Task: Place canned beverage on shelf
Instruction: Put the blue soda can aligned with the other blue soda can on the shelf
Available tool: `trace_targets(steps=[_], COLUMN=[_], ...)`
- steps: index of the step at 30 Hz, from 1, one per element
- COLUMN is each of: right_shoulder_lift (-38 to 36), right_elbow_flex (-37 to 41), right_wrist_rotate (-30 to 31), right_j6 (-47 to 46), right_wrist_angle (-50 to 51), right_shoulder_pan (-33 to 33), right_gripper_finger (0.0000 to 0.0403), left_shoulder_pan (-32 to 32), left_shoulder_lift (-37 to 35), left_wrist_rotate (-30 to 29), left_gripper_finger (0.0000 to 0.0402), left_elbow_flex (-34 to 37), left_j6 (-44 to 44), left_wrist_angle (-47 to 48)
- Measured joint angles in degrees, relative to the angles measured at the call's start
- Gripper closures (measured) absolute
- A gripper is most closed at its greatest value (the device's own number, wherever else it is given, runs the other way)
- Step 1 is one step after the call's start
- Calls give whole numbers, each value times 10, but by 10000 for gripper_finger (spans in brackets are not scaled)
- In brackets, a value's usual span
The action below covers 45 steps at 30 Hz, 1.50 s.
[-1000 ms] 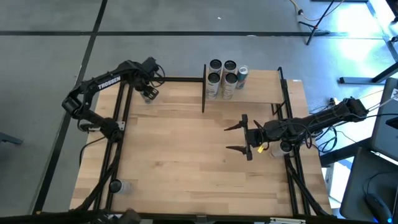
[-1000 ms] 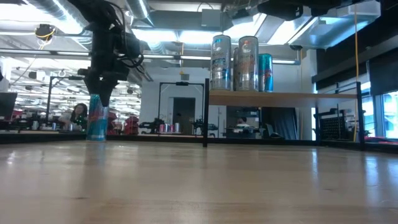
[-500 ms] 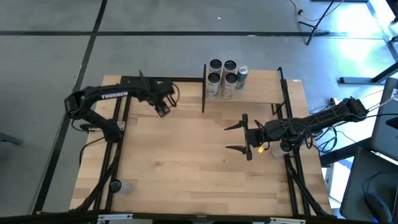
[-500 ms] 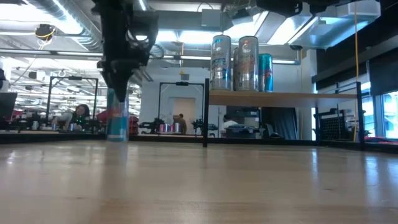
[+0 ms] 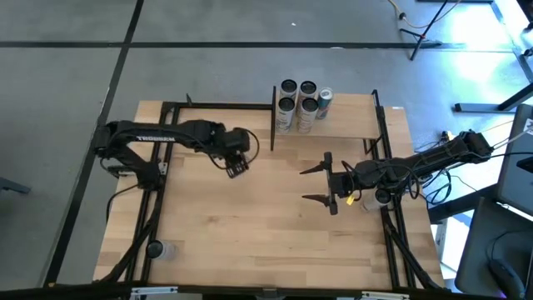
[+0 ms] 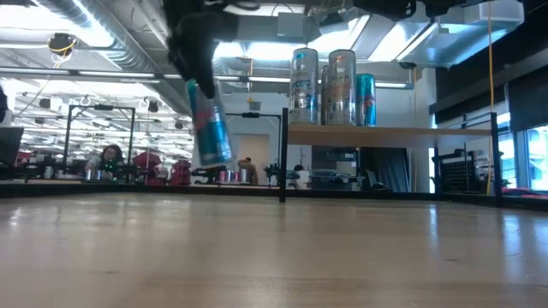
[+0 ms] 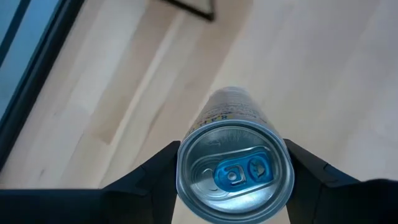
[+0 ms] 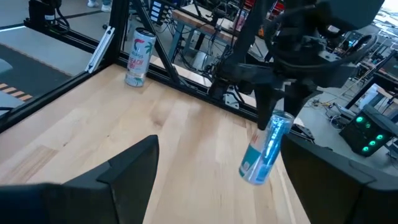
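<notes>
Carried can (image 6: 208, 124): a blue-and-silver beverage can is held between the fingers of the left gripper (image 5: 236, 161), gripped near its top rim; its body hangs below the fingers, tilted, clear of the tabletop (image 5: 250, 225).
Can top: in the left wrist view the lid with its blue tab (image 7: 235, 172) is seen between the two dark fingers (image 7: 146, 180), one finger pressed on each side.
Left fingers: partly closed, set to the can's width, and clamped on the can.
Shelf (image 5: 350, 125): the small raised board with black posts lies beyond the left fingers, to the side toward the right arm; the carried can is not over it and is apart from its nearest post (image 6: 283, 154).
Cans on shelf (image 5: 301, 104): five cans are seen standing upright in a close cluster on the shelf board.
Right gripper (image 5: 325, 184): held over the table in front of the shelf, well apart from the carried can.
Right fingers (image 8: 127, 171): spread wide, with nothing held or touched between them.
Other can (image 8: 138, 57): one can is seen standing on the far table edge, well beyond the right fingers.
</notes>
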<state>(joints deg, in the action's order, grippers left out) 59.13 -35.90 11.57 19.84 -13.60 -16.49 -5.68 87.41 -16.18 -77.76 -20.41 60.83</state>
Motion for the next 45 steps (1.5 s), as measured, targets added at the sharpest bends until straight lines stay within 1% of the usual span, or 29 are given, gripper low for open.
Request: trace_targets(steps=[2, 6, 9, 13, 24, 28, 32, 39, 45], right_shoulder_lift=[0, 0, 0, 0, 0, 0, 0, 0, 0], right_elbow_flex=[0, 0, 0, 0, 0, 0, 0, 0, 0], right_wrist_rotate=[0, 0, 0, 0, 0, 0, 0, 0, 0], right_j6=[0, 0, -1, -3, -5, -5, -5, -5, -5], right_wrist_angle=[0, 1, 5, 5, 12, 18, 18, 14, 13], right_shoulder_pan=[0, 0, 0, 0, 0, 0, 0, 0, 0], right_gripper_finger=[81, 81, 82, 81, 81, 81, 81, 81, 82], left_shoulder_pan=[12, 31, 47, 64, 78, 70, 71, 81, 96], left_shoulder_lift=[25, 79, 113, 138, 145, 145, 145, 165, 165], left_wrist_rotate=[5, 50, 67, 79, 82, 105, 112, 110, 108], left_gripper_finger=[209, 208, 208, 208, 208, 208, 205, 187, 156], left_elbow_flex=[-25, -72, -101, -111, -105, -105, -104, -104, -103], left_j6=[10, 32, 44, 61, 71, 73, 75, 81, 93], left_wrist_angle=[4, 15, 31, 38, 18, 9, 8, 5, -17])
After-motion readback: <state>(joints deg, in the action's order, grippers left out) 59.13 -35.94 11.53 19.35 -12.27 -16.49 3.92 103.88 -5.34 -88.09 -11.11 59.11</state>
